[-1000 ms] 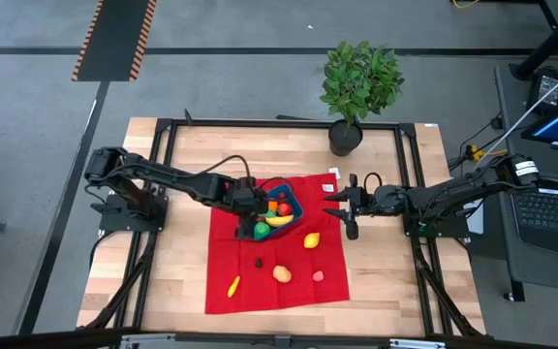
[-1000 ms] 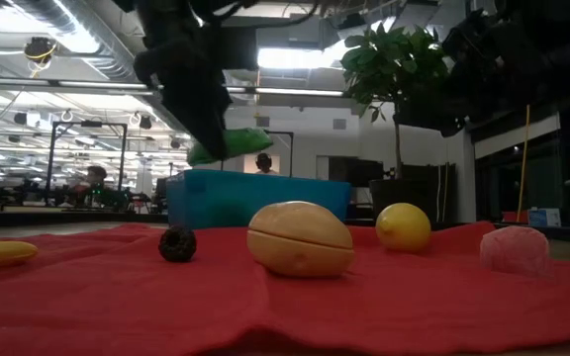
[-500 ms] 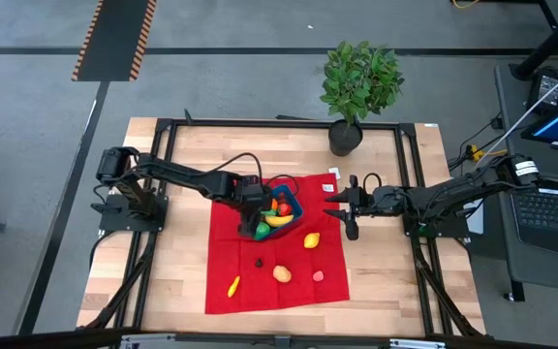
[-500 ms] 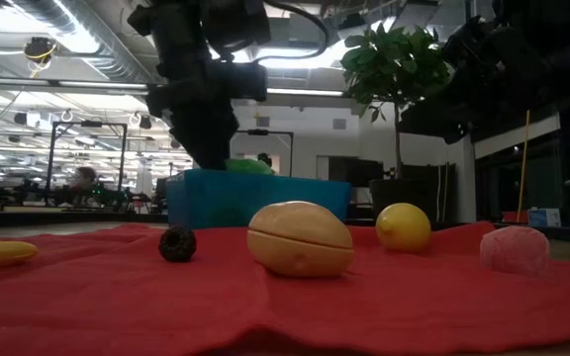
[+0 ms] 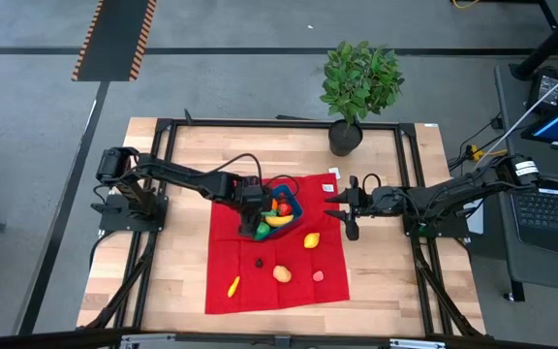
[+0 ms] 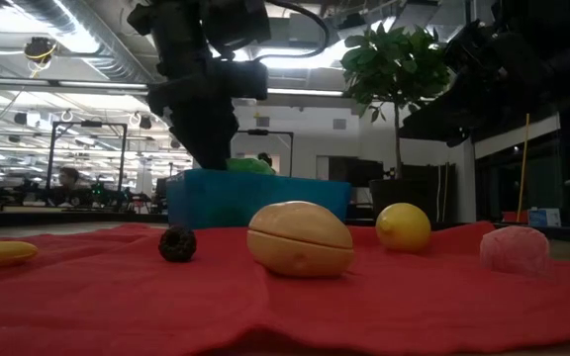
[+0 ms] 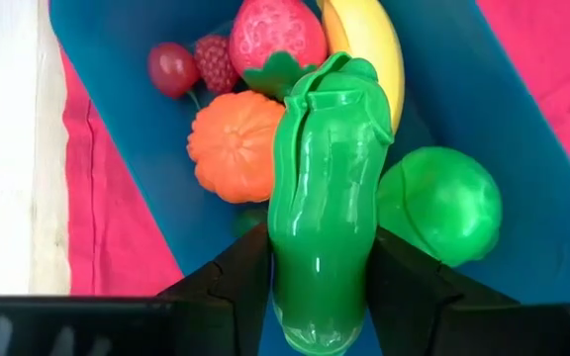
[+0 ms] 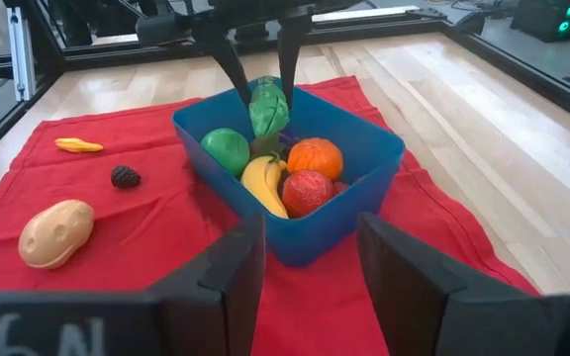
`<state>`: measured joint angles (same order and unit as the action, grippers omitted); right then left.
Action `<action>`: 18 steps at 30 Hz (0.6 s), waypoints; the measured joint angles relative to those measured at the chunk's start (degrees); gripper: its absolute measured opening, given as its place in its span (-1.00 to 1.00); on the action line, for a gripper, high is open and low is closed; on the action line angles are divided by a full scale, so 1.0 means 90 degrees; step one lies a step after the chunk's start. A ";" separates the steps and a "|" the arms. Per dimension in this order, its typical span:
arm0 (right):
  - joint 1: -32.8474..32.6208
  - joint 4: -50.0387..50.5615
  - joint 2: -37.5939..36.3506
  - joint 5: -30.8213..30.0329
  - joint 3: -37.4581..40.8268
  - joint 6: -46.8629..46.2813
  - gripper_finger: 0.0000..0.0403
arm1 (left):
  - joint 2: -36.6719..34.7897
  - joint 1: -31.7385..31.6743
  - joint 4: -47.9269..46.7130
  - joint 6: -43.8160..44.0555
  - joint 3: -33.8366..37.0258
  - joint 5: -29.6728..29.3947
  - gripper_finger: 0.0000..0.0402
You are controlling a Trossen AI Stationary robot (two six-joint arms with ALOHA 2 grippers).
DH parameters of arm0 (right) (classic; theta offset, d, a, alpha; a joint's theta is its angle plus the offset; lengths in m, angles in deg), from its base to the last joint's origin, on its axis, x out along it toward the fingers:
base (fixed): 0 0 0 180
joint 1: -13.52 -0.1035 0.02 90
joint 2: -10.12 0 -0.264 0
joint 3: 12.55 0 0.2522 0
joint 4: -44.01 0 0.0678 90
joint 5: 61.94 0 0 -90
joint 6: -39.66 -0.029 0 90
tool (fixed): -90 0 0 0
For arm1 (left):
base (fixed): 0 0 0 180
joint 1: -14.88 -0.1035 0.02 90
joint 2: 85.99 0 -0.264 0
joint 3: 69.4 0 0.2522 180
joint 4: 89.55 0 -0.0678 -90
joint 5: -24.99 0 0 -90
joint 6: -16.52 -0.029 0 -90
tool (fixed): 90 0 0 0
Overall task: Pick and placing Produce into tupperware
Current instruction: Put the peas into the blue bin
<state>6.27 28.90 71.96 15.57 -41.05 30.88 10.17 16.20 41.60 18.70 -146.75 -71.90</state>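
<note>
From above: the left gripper [image 5: 257, 221] hangs over the blue tupperware [image 5: 295, 206] at the centre of the red cloth [image 5: 223, 271] on the counter [image 5: 172, 262]; the right gripper [image 5: 342, 211] waits at three o'clock of the box, over the cloth's edge; loose produce lies toward six o'clock, a lemon [image 5: 311, 240], a dark berry [image 5: 259, 261], a potato [image 5: 281, 274], a pink piece [image 5: 318, 276] and a yellow pepper [image 5: 232, 286]; a potted plant [image 5: 358, 82] stands at twelve o'clock.

Table level: the left arm drops in behind the potato [image 6: 300, 238]; a sliver of green cucumber [image 6: 249, 166] shows just above the tupperware [image 6: 255, 198] rim.

Left wrist: here's the action; the cucumber [image 7: 327, 188] stands between the two fingers [image 7: 231, 287], pads touching both its flanks, so they are part open and clasping it; below sit an orange [image 7: 234, 158], a strawberry [image 7: 276, 35], a banana [image 7: 368, 44] and a green ball [image 7: 439, 203]. To finish well, I'd judge, spread wider, let it settle on the pile, then lift straight up so nothing gets dragged over the wall.

Right wrist: its own fingers [image 8: 226, 267] stand apart, holding nothing; ahead, the cucumber [image 8: 267, 107] hangs in the other arm's grip inside the tupperware [image 8: 364, 178].
</note>
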 joint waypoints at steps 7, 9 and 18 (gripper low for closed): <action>0.0000 0.0015 0.0000 0.0000 0.0000 0.0007 -0.19 | 0.0000 0.0027 -0.0002 0.0031 0.0002 0.0000 -0.29; 0.0000 0.0032 0.0000 0.0000 0.0000 0.0002 -0.19 | 0.0000 0.0027 -0.0002 0.0031 0.0002 0.0000 -0.29; 0.0000 0.0073 0.0000 0.0000 0.0000 0.0002 -0.19 | 0.0000 0.0027 -0.0005 0.0026 0.0005 0.0000 -0.22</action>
<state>6.27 29.56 71.96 15.57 -41.05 30.90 10.17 16.44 41.55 18.94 -146.71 -71.90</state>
